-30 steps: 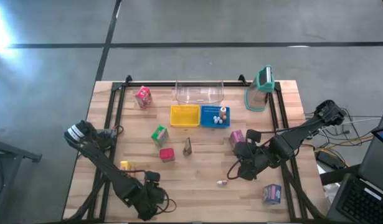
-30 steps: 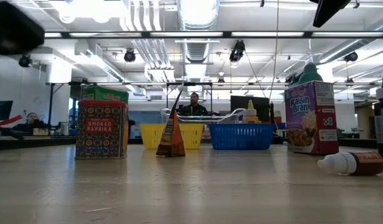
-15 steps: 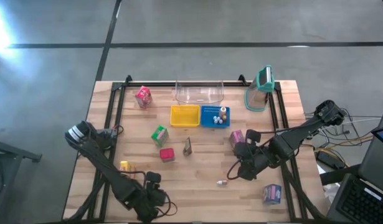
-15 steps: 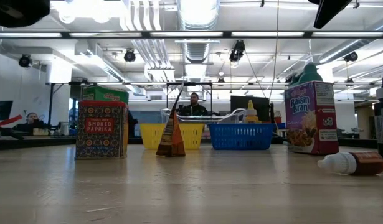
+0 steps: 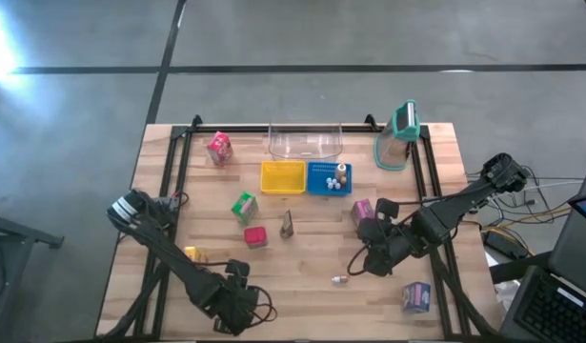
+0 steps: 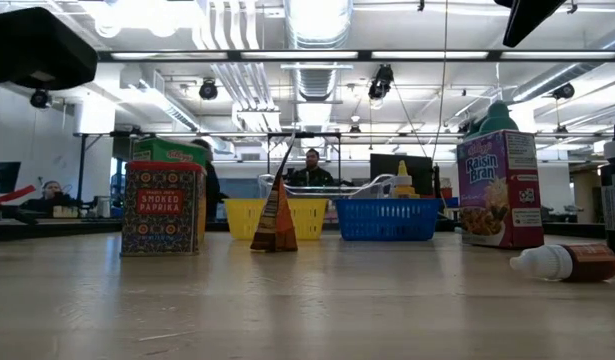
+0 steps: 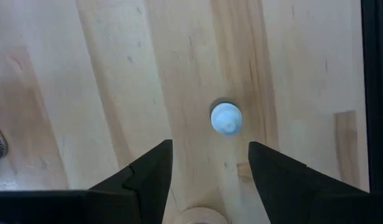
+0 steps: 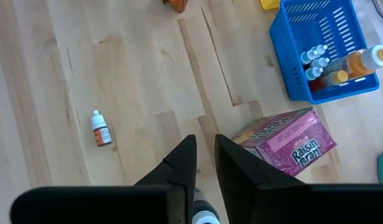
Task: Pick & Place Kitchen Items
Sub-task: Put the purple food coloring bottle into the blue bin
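A small white-capped bottle stands on the wooden table just ahead of my left gripper (image 7: 210, 155), which is open and points down near the table's near edge (image 5: 237, 305). It touches nothing. My right gripper (image 8: 205, 146) hangs right of centre (image 5: 369, 262), its fingers nearly together with nothing between them. A small white-capped bottle (image 8: 101, 128) lies on its side near it and also shows in the low view (image 6: 567, 262). A purple Raisin Bran carton (image 8: 283, 140) stands beside the right gripper. A red paprika carton (image 5: 255, 237), a green carton (image 5: 243, 207) and a pink carton (image 5: 218, 148) stand further left.
A yellow basket (image 5: 283, 177) and a blue basket (image 5: 329, 178) holding small bottles sit at mid-table. A clear tub (image 5: 305, 143) and a teal-lidded jug (image 5: 397, 133) stand at the far edge. A dark cone-shaped piece (image 5: 287, 224), a yellow carton (image 5: 192, 254) and a blue carton (image 5: 416, 297) also stand about.
My left gripper has turned a little, staying about where it was, its arm swinging with it. My right arm has kept still.
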Controlling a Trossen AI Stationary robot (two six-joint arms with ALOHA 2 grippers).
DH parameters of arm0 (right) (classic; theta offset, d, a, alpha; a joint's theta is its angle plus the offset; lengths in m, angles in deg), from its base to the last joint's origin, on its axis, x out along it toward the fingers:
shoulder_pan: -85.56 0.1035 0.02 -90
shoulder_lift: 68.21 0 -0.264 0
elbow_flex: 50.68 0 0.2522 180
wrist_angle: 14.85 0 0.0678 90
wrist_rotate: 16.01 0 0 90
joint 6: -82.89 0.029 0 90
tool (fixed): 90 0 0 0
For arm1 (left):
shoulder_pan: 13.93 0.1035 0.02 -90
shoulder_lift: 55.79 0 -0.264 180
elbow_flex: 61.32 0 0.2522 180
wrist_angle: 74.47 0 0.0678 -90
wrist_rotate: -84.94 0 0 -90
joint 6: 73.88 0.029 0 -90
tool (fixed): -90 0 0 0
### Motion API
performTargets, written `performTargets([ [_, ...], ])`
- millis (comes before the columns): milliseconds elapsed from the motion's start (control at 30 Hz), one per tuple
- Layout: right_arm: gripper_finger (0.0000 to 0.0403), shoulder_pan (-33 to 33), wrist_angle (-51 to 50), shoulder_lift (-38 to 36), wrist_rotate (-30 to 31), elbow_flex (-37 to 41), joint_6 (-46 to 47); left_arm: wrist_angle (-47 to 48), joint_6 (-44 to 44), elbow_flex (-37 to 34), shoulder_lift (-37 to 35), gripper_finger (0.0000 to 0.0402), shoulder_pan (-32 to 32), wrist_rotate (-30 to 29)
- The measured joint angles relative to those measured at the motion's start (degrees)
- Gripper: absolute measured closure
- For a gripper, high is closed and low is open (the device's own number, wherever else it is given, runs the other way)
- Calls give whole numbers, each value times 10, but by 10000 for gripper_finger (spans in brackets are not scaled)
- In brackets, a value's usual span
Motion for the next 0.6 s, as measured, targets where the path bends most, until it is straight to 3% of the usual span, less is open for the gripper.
performTargets([
  [400, 332, 0, 0, 0, 0, 1, 0, -48, 20, -2, 46, 186, 3, 15],
  [600, 346, 0, 1, 0, 4, 1, 0, -82, 33, -2, 60, 186, 7, 15],
])
